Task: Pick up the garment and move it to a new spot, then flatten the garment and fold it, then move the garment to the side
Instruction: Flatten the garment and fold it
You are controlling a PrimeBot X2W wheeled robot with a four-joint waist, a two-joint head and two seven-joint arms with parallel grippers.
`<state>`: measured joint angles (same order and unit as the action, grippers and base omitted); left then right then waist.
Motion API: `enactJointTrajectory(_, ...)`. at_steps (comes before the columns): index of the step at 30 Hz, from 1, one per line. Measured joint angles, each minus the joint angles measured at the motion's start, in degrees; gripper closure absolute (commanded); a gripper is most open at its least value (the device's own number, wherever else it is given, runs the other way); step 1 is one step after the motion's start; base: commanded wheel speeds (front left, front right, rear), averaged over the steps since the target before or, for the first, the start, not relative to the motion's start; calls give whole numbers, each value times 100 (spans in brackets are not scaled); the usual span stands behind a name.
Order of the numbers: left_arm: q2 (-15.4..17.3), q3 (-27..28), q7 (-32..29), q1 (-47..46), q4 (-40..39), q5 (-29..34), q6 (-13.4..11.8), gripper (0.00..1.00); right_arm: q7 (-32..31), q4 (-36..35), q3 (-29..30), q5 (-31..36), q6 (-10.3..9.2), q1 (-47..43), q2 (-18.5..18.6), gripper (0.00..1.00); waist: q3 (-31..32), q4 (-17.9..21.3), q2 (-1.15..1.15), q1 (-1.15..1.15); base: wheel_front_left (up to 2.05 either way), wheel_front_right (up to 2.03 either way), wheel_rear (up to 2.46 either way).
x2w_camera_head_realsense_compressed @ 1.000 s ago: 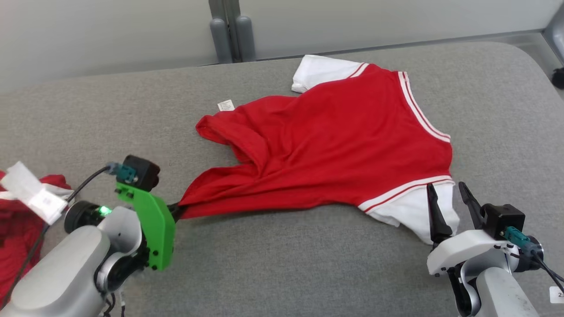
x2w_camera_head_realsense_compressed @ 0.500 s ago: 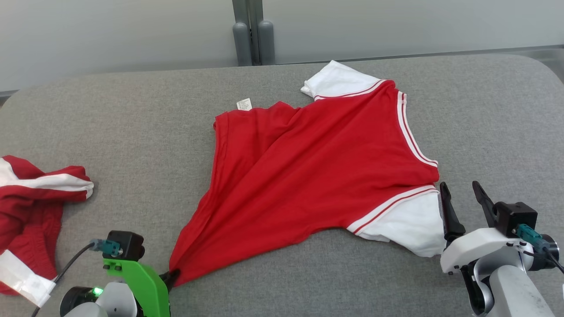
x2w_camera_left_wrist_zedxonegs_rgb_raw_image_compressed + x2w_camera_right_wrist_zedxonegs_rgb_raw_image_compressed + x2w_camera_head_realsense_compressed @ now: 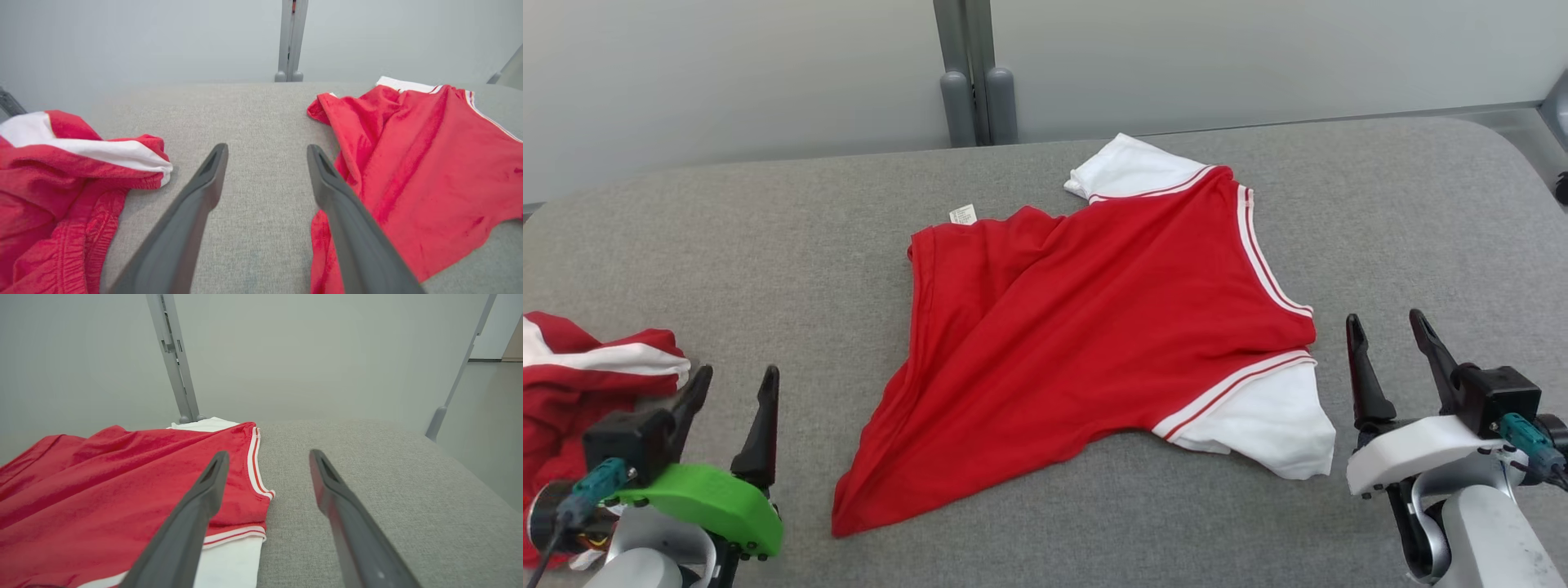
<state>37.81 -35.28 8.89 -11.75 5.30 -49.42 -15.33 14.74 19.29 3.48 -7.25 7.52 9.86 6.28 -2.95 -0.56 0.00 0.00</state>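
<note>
Facing a grey table point(image 3: 768, 245), with a red-and-white heap point(image 3: 580, 384) lying crumpled at the far left edge of the head view. Holding the left gripper point(image 3: 737, 374) at lower left, just right of that heap — fingers pointing up the frame, standing wide apart, gripping nothing. Looking along them in the left wrist view: bare table showing between the two, heap at left, shirt point(image 3: 429, 163) at right. Looking down on the shirt at mid-frame in the head view, resting on the table, spread mostly flat yet creasing along the left side, one red corner tapering toward lower left, near the left gripper but apart from it. Noting a white label point(image 3: 963, 214) poking out at its upper left, one white sleeve point(image 3: 1131, 167) at top, another at lower right. Holding the right gripper point(image 3: 1385, 318) at lower right, just beside that lower sleeve — fingers likewise wide apart, gripping nothing.
</note>
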Motion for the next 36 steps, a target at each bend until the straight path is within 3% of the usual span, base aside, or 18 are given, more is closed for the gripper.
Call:
enactJointTrajectory(6, -86, 472, 591, 282, -447, 776, -305, 0, 26, -943, -66, -5, 0, -243, -13, 0, 116, 99, 0, 0, 0, 0, 0)
enactJointTrajectory(10, -466, 1047, 625, 708, -686, 1510, -374, 0, 32, -1396, -157, -21, 1, -587, 23, 0, 183, 153, 0, 0, 0, 0, 0)
enactJointTrajectory(13, -803, 1403, 624, 1062, -705, 1909, -244, 0, 32, -1438, -168, -58, 1, -862, 16, 0, 225, 180, 0, 0, 0, 0, 0)
enactJointTrajectory(21, -1581, 2102, 624, 1454, -528, 2586, 437, 0, 32, -1263, -93, -124, 0, -1089, 15, 0, 273, 229, 0, 0, 0, 0, 0)
enactJointTrajectory(36, -2161, 2777, 624, 1488, -345, 3276, 1135, 0, 32, -1040, -147, -133, 0, -1014, 86, 0, 299, 231, 0, 0, 0, 0, 0)
